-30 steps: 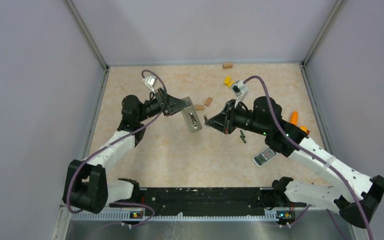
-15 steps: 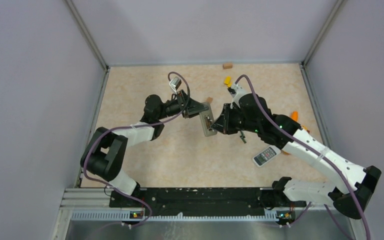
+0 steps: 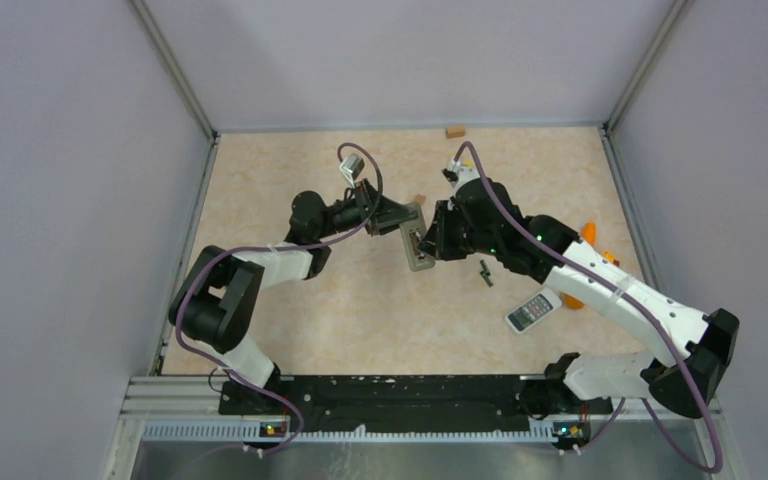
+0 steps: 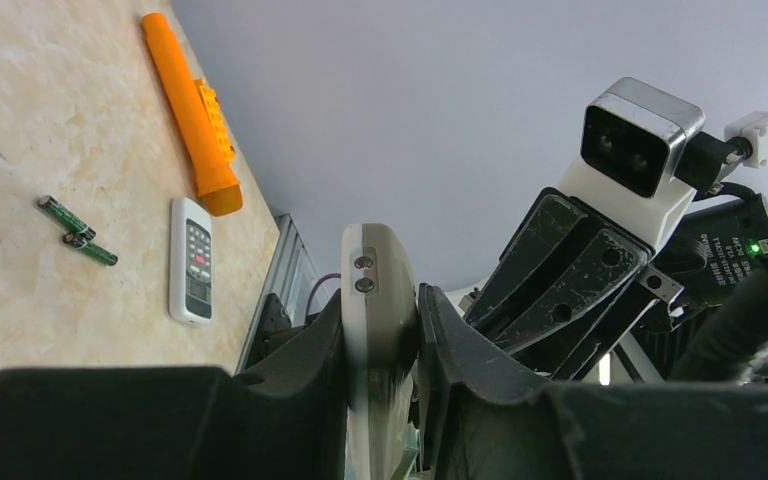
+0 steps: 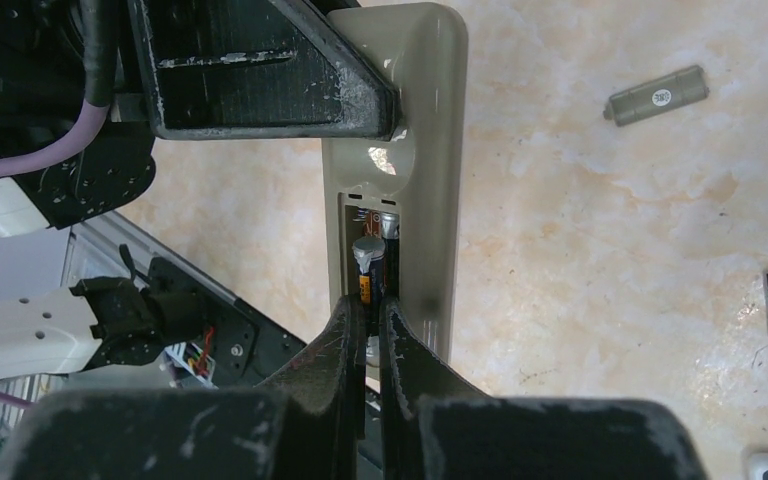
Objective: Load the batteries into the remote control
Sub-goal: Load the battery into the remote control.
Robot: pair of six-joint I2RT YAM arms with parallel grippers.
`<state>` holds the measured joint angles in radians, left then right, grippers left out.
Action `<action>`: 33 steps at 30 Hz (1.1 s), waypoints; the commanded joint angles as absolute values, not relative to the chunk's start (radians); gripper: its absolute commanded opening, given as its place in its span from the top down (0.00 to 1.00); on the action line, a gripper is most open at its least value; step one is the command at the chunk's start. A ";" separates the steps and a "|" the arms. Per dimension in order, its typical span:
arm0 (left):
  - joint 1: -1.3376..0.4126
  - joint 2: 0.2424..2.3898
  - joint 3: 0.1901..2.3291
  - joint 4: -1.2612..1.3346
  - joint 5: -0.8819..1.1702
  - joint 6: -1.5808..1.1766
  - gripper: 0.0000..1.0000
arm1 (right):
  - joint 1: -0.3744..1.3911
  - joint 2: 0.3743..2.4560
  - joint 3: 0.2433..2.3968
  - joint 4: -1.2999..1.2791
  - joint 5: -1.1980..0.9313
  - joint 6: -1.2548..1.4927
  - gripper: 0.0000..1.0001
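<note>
Left fingers (image 4: pixel 305 362): clamped on remote (image 4: pixel 378 300).
Right fingers (image 5: pixel 343 345): pinching battery (image 5: pixel 368 268), tip inside remote.
Risk: battery tilts, jams or slips free.

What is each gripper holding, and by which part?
Left gripper clamps the remote near one end; right gripper pinches a battery by one end.

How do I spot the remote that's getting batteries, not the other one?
Look at the middle of the beige table, where the two arms meet. The grey remote is clamped there in the left gripper. Unlike the white remote lying flat with its buttons up, its battery bay is open.
</note>
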<state>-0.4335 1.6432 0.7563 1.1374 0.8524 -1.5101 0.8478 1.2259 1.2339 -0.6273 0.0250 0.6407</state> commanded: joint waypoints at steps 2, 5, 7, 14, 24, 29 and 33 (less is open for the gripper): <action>-0.434 1.642 0.808 1.194 0.881 -1.481 0.97 | 0.859 1.243 1.289 -0.629 0.024 0.644 0.98; -0.434 1.640 0.812 1.189 0.875 -1.476 0.97 | 0.860 1.249 1.293 -0.638 0.020 0.643 0.96; -0.434 1.638 0.813 1.181 0.872 -1.473 0.97 | 0.859 1.250 1.290 -0.635 0.007 0.642 0.92; -0.434 1.640 0.814 1.170 0.868 -1.475 0.97 | 0.860 1.252 1.286 -0.627 -0.030 0.640 0.81; -0.434 1.647 0.811 1.175 0.860 -1.506 0.98 | 0.860 1.228 1.281 -0.608 -0.005 0.673 0.69; -0.431 1.641 0.772 1.227 0.810 -1.582 1.00 | 0.859 1.158 1.254 -0.560 0.022 0.717 0.59; -0.430 1.612 0.751 1.228 0.774 -1.608 1.00 | 0.859 1.067 1.206 -0.487 0.031 0.737 0.50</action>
<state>-0.4328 1.6455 0.7692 1.1400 0.8242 -1.5505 0.8501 1.1774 1.2316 -0.5907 0.0036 0.7052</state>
